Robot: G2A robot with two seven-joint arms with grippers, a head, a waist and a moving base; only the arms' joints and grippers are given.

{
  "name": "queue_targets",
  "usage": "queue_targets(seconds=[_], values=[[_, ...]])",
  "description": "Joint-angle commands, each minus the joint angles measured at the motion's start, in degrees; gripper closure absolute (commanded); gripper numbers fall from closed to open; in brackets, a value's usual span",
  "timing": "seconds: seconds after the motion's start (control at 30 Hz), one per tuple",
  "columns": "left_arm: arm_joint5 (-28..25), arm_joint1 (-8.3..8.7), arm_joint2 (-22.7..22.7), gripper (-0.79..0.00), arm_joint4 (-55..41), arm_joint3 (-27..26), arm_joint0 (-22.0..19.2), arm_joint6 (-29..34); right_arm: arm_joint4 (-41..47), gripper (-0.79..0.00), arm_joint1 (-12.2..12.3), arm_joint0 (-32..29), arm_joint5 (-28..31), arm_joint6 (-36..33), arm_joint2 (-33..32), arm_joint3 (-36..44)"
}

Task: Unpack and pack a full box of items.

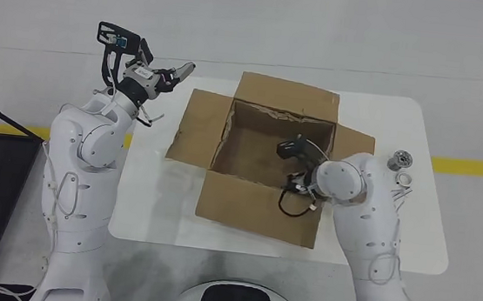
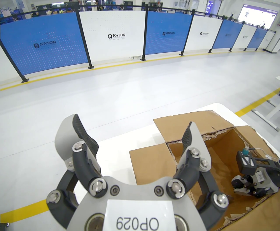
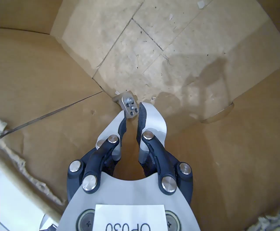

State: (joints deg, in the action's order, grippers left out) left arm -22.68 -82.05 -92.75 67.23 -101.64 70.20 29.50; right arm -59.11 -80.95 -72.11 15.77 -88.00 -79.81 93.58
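Cardboard box [image 1: 254, 206] [image 2: 153, 161] [image 3: 54, 87] is standing on the white table [image 1: 174, 210] with all four flaps folded outward. Right gripper [image 3: 132, 110] is reaching down inside it, toward a corner of the box floor. Its fingers [image 3: 122, 126] are drawn narrow and are slightly open at the near end of a small metal bracket [image 3: 128, 102], which is lying in that corner against the wall. Left gripper [image 1: 179, 70] [image 2: 133, 129] is hanging outside the box, above the table's far left corner and beyond the left flap. Its fingers [image 2: 84, 135] are spread wide and holding nothing. Small round metal parts [image 1: 402, 159] are lying on the table near its right edge, just beside the right flap.
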Motion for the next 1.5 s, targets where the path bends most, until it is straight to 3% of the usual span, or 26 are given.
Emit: queue_targets(seconds=[0.0, 0.1, 0.13, 0.23, 0.4, 0.43, 0.53, 0.6, 0.73, 0.9, 1.0, 1.13, 1.47], values=[[0.0, 0.0, 0.0, -0.785, -0.1, 0.0, 0.0, 0.0, 1.4, -0.348, 1.0, 0.1, -1.3, 0.0, 0.1, 1.2], [0.0, 0.0, 0.0, -0.785, -0.1, 0.0, 0.0, 0.0, 2.7, -0.382, 2.0, 0.5, -4.7, 0.0, 1.1, 3.7], [0.0, 0.0, 0.0, -0.785, -0.1, 0.0, 0.0, 0.0, 3.1, -0.502, 2.2, 0.9, -6.1, 0.0, 1.9, 4.4], [0.0, 0.0, 0.0, -0.785, -0.1, 0.0, 0.0, 0.0, 3.6, -0.6, 2.2, 2.6, -9.5, 0.0, 5.2, 4.8], [0.0, 0.0, 0.0, -0.785, -0.1, 0.0, 0.0, 0.0, 0.1, -0.486, 1.5, 6.6, -14.4, 1.2, 12.4, 1.5], [0.0, 0.0, 0.0, -0.785, -0.1, 0.0, 0.0, 0.0, -0.2, -0.453, 1.3, 7.2, -13.9, 0.3, 14.1, 0.8], [0.0, 0.0, 0.0, -0.785, -0.1, 0.0, 0.0, 0.0, 2.4, -0.462, 1.4, 8.1, -10.1, 0.0, 17.4, -1.1], [0.0, 0.0, 0.0, -0.785, -0.1, 0.0, 0.0, 0.0, 5.0, -0.465, 1.9, 8.5, -8.0, 0.0, 18.1, -2.1], [0.0, 0.0, 0.0, -0.785, -0.1, 0.0, 0.0, 0.0, 11.7, -0.397, 3.8, 8.7, -4.3, 0.0, 17.3, -2.5], [0.0, 0.0, 0.0, -0.785, -0.1, 0.0, 0.0, 0.0, 14.2, -0.548, 6.6, 7.7, -5.4, 0.0, 16.4, 0.1], [0.0, 0.0, 0.0, -0.785, -0.1, 0.0, 0.0, 0.0, 14.0, -0.77, 8.1, 7.2, -5.8, 0.0, 16.3, 1.5], [0.0, 0.0, 0.0, -0.785, -0.1, 0.0, 0.0, 0.0, 7.8, -0.785, 10.0, 6.9, -4.6, 0.0, 18.2, 3.0], [0.0, 0.0, 0.0, -0.785, -0.1, 0.0, 0.0, 0.0, 8.9, -0.785, 11.0, 8.1, -5.5, 0.0, 19.1, 2.4]])
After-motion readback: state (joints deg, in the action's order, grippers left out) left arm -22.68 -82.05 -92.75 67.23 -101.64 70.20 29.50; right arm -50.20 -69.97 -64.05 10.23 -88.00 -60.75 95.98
